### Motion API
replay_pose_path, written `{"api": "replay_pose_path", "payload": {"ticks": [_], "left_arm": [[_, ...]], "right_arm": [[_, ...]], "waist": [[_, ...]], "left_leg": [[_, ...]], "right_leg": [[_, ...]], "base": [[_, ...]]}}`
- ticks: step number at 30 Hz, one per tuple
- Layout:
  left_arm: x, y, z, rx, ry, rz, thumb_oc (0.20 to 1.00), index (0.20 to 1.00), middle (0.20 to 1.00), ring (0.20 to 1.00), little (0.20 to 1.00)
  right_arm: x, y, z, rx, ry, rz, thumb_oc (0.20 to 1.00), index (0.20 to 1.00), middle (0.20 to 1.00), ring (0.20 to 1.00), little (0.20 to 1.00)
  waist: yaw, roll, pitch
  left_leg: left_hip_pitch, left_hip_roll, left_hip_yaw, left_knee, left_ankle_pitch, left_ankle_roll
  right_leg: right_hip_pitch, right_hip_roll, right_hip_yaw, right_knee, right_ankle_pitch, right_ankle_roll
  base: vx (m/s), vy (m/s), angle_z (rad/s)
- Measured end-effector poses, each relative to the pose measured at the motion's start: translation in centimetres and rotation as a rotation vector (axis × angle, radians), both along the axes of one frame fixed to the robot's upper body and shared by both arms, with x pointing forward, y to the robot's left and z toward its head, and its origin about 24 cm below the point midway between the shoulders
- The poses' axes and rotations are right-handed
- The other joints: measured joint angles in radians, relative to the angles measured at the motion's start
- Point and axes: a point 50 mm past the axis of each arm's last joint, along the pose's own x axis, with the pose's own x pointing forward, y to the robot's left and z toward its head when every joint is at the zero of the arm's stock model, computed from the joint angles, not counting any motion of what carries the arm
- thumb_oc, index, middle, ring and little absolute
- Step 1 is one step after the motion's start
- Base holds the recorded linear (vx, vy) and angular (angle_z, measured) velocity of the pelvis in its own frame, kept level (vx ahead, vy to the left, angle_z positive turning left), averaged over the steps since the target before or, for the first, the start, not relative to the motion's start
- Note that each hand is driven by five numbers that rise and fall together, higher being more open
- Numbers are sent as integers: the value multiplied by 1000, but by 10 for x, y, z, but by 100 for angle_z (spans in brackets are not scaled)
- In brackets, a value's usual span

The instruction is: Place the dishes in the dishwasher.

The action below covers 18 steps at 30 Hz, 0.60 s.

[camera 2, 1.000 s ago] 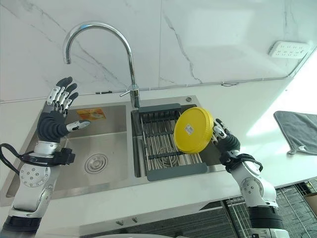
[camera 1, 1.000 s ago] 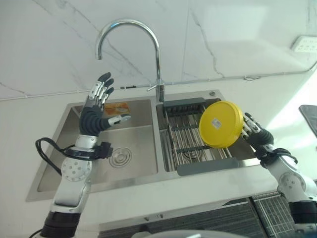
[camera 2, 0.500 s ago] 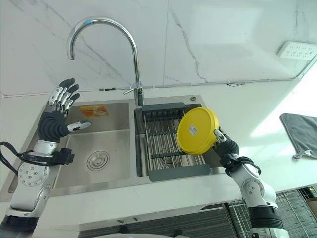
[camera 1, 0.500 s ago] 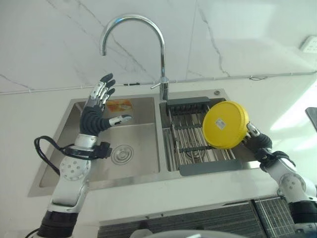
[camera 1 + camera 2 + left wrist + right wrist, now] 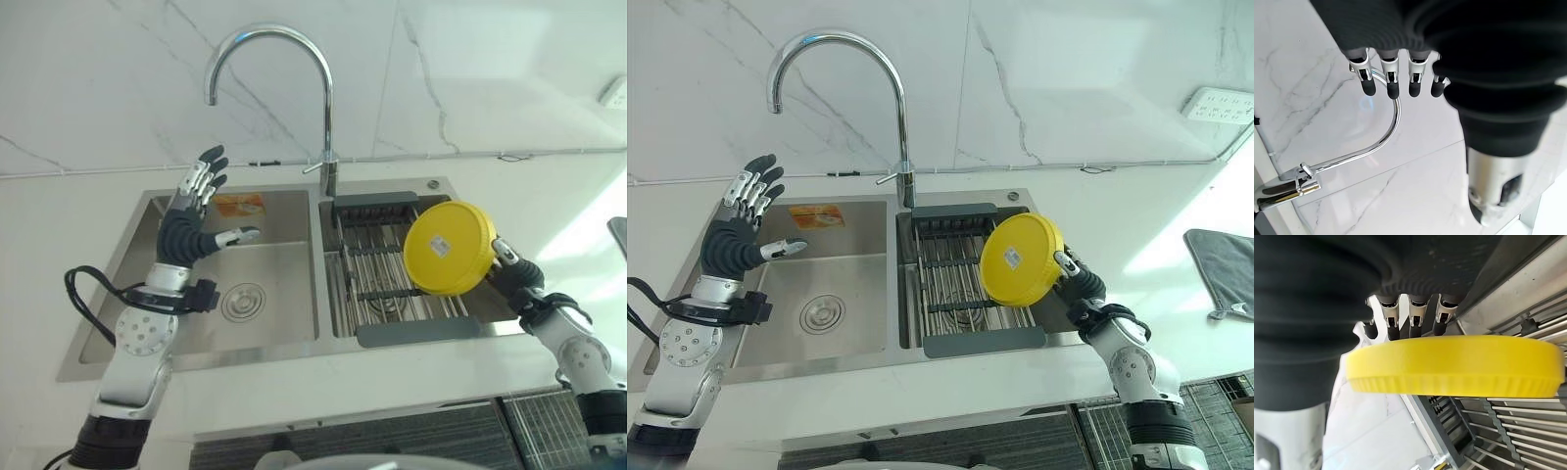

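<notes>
We see the right hand [image 5: 1080,285] at the right edge of the sink, with its fingers [image 5: 1417,319] behind a yellow plate [image 5: 1021,259] and the thumb on the near side, so the open hand is around the plate's rim but does not grip it yet. The plate stands tilted, its underside with a small label turned to us, above the right end of the drying rack [image 5: 955,294] that lies in the right basin. Whether the plate touches the rack we cannot tell. The plate hides most of the hand in the head views; the right wrist view shows the fingertips along the ribbed rim of the plate and the rack bars under it.

The left hand [image 5: 188,231] is raised over the left basin [image 5: 250,264], fingers straight and spread, thumb out, holding nothing. Behind it an orange sticker [image 5: 235,206] is on the basin wall. The curved faucet [image 5: 896,108] rises between the basins; the left wrist view shows it past the fingertips. On the white table [image 5: 1176,245], a grey cloth [image 5: 1225,269] is cut off at the right edge.
</notes>
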Motion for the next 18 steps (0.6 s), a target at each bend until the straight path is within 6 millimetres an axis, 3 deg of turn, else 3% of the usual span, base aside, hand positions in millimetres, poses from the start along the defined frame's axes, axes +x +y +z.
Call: {"api": "replay_pose_path", "payload": {"ticks": [9,18], "left_arm": [[1,1,0,10,13,6,1000,1000,1000,1000,1000],[2,1,0,10,16,7,1000,1000,1000,1000,1000]], "right_arm": [[-1,-4,-10,-31,83,-15,1000,1000,1000,1000,1000],[3,-5,-7,-121,115,37,1000,1000,1000,1000,1000]], "waist": [[0,2,1],[1,4,3]], "left_leg": [[4,1,0,0,0,0],[6,0,0,0,0,0]], "right_leg": [[4,0,0,0,-2,0],[6,0,0,0,-2,0]], "base": [[-3,-1,0],[-3,0,0]]}}
